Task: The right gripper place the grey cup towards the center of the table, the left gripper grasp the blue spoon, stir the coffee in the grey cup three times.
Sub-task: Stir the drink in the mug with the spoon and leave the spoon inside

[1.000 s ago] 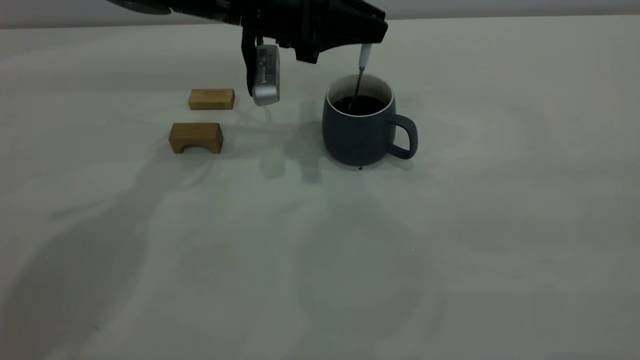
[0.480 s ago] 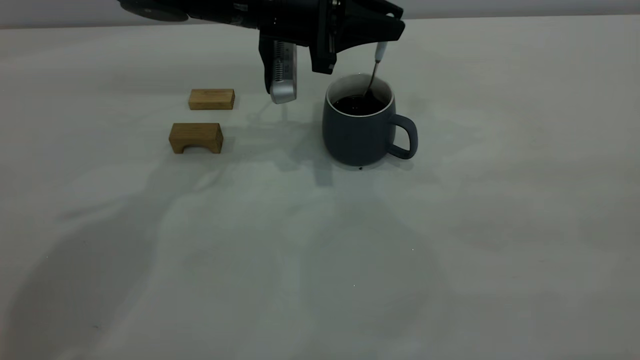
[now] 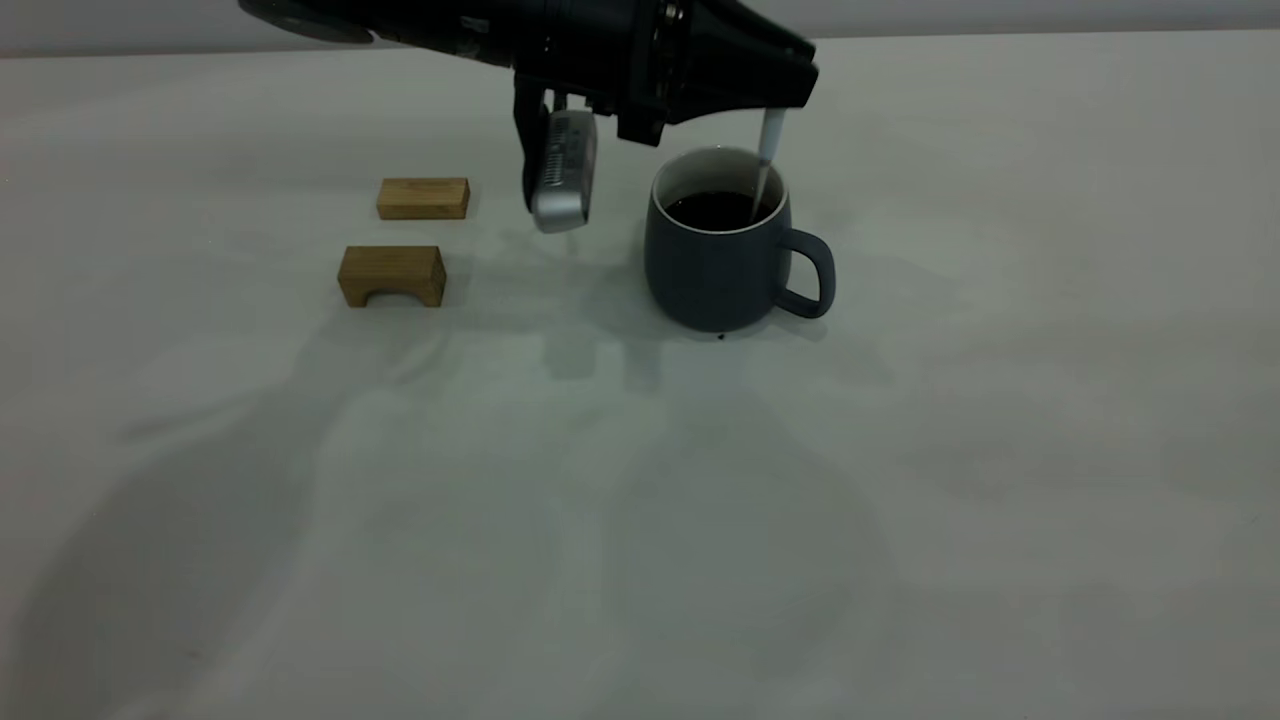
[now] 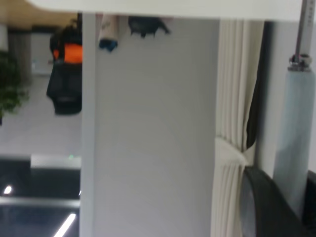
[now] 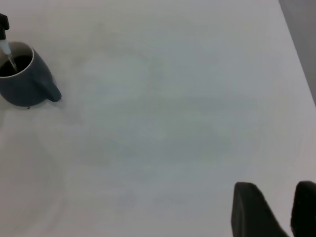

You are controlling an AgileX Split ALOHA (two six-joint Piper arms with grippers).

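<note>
The grey cup (image 3: 720,265) stands upright at the middle of the table (image 3: 900,500), its handle pointing right, with dark coffee (image 3: 712,208) inside. My left gripper (image 3: 790,92) hovers just above the cup's right rim, shut on the pale handle of the blue spoon (image 3: 769,135). The spoon hangs almost upright with its metal end dipped in the coffee on the right side. In the left wrist view the spoon's handle (image 4: 296,138) sits between the dark fingers (image 4: 266,207). The right wrist view shows the cup (image 5: 22,81) far from my right gripper (image 5: 294,217), which is mostly shut and holds nothing.
Two small wooden blocks lie left of the cup, a flat one (image 3: 423,198) and an arched one (image 3: 392,275). A tiny dark speck (image 3: 721,337) marks the table just in front of the cup. The right arm is outside the exterior view.
My left gripper has carried the spoon from the cup's left-centre over to its right side and dipped a little. The cup and the blocks have stayed put.
</note>
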